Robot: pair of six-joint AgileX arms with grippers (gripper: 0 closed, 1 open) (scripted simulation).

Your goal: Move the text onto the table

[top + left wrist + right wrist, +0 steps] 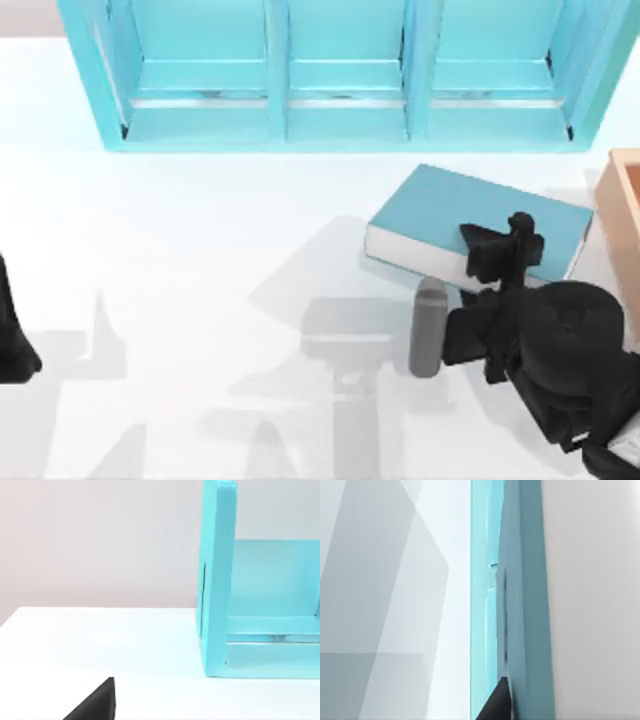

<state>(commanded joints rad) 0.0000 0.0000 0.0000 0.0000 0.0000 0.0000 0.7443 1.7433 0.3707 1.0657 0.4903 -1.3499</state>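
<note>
Right gripper at the book, which it held above the table in front of the shelf

The thick light-blue book with white page edges (478,225) was held in the air above the large plain white table (200,260), right of centre, between the turquoise shelf unit (340,75) and the tan wooden box (622,215). The right gripper (500,250) sat over its near edge; it gripped the book. The placing step was not yet done; next would be lowering the book onto the table, releasing and lifting clear. The left arm (12,340) sat parked at the left edge.
</note>
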